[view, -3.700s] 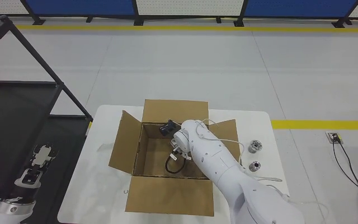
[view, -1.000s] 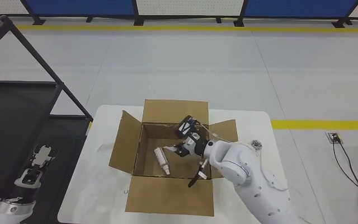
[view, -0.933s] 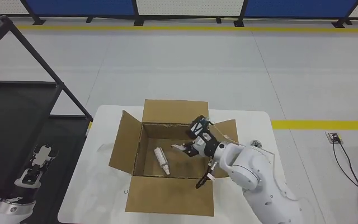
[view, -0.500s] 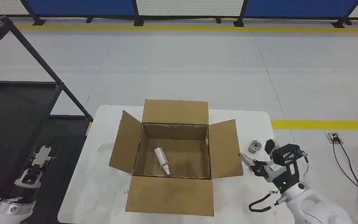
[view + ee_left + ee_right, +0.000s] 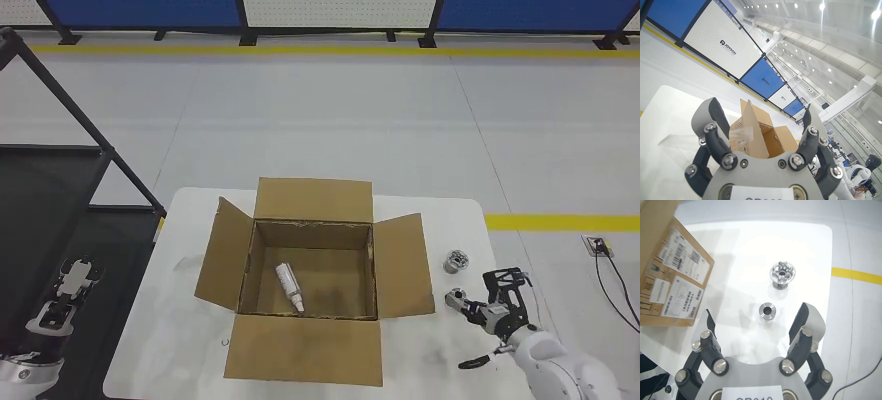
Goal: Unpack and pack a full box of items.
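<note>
1. The box [image 5: 312,200] sits in the middle of the table [image 5: 190,330]. All four of its flaps are folded out.
2. One thing lies inside it: a small white bottle [image 5: 290,287]. It is on its side on the box floor, nearer the left wall.
3. Two things are out on the table near the right edge: a little metal ring [image 5: 767,311] and a metal spool [image 5: 782,274]. The spool is the one closer to the far edge. They stand near each other but do not touch.
4. The right claw [image 5: 756,313] hangs over the ring. Its two fingers are spread wide and hold nothing (the ring stands on the table by itself, and no finger touches it).
5. The left claw [image 5: 762,113] is out past the left edge of the table. It is also spread wide with nothing in it, and it points toward the box.
6. I think this is the packing part of the job, and it has only begun. The ring and the spool are left to put in.
7. The next move should be to pick up the ring. The right claw needs to go to the ring with its fingers apart. Its fingers must sit on either side of the ring, then squeeze gently, because a round ring may roll away.
</note>
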Motion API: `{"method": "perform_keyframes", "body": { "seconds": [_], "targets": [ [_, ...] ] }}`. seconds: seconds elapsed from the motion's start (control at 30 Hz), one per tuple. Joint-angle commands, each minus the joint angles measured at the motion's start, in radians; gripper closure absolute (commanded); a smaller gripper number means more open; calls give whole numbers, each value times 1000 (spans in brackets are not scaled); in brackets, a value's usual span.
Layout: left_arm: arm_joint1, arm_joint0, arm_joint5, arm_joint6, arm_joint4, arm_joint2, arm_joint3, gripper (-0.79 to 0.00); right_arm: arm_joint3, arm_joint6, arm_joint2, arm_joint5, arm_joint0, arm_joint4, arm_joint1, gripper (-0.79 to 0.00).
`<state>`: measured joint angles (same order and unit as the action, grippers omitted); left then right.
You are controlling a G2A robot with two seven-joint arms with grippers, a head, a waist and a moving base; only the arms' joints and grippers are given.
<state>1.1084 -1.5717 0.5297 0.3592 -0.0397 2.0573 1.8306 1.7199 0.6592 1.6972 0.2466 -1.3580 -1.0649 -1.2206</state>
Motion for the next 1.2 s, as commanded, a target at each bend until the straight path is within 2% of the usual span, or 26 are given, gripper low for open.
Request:
{"method": "perform_keyframes", "body": {
  "seconds": [0.0,0.27,0.6,0.67,0.8,0.9,1.0,1.03,1.07,1.1,1.13,1.17],
  "targets": [
    [0,0,0,0,0,0,0,-785,-31,43,-9,-11,33,-6,2,-785],
    [0,0,0,0,0,0,0,-785,-127,151,-48,3,101,-7,11,-785],
    [0,0,0,0,0,0,0,-785,-235,153,-90,-23,166,4,14,-785],
    [0,0,0,0,0,0,0,-785,-251,157,-100,-32,181,1,14,-742],
    [0,0,0,0,0,0,0,-785,-278,155,-116,-37,203,3,15,-566],
    [0,0,0,0,0,0,0,-785,-296,158,-126,-49,219,6,16,-400],
    [0,0,0,0,0,0,0,-785,-304,162,-136,-56,229,6,17,-283],
    [0,0,0,0,0,0,0,-785,-306,163,-138,-58,231,7,17,-222],
    [0,0,0,0,0,0,0,-785,-306,163,-140,-60,232,7,18,-111],
    [0,0,0,0,0,0,0,-785,-304,163,-142,-62,232,7,18,-40],
    [0,0,0,0,0,0,0,-785,-300,162,-144,-63,231,6,19,0],
    [0,0,0,0,0,0,0,-785,-294,158,-144,-66,229,4,20,0]
  ]
}}
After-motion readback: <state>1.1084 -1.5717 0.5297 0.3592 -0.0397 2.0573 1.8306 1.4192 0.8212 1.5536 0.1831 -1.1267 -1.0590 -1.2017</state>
